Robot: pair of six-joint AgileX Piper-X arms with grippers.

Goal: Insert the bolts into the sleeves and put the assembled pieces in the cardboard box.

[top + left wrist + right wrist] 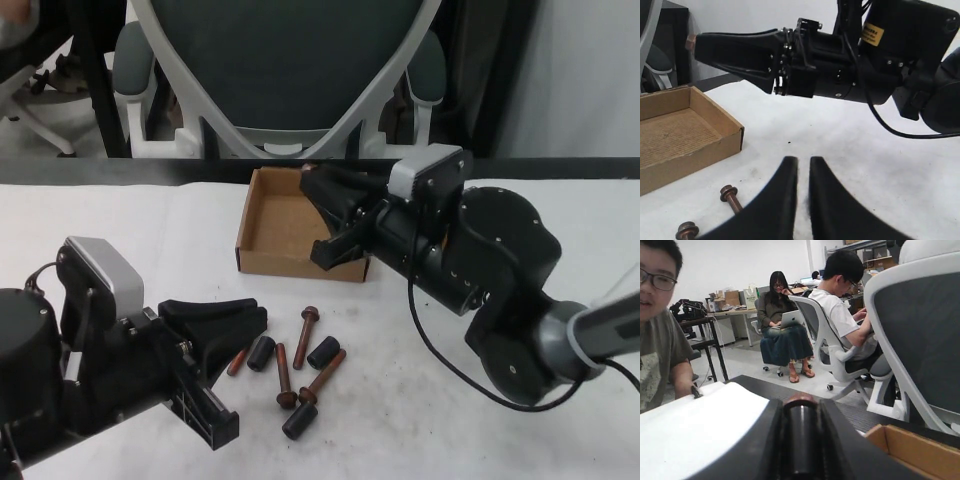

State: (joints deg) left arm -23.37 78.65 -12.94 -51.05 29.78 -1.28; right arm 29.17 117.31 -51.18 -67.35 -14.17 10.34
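Note:
My right gripper (312, 180) hangs above the far edge of the cardboard box (262, 255) and is shut on a black sleeve (801, 440) with a coppery bolt end (800, 401) at its tip. The box (912, 452) looks empty inside. On the white cloth lie three loose black sleeves (261, 352) (322, 352) (299, 420) mixed with several copper bolts (307, 335). My left gripper (255, 318) hangs above the cloth just left of that pile; its fingers (785, 190) stand nearly together with nothing between them. Two bolts (730, 196) (686, 231) lie below them.
The right arm (850, 65) spans the space above the cloth beyond my left gripper. The box wall (690, 155) stands near the bolts. An office chair (280, 70) is behind the bench's far edge. Bare cloth lies front right.

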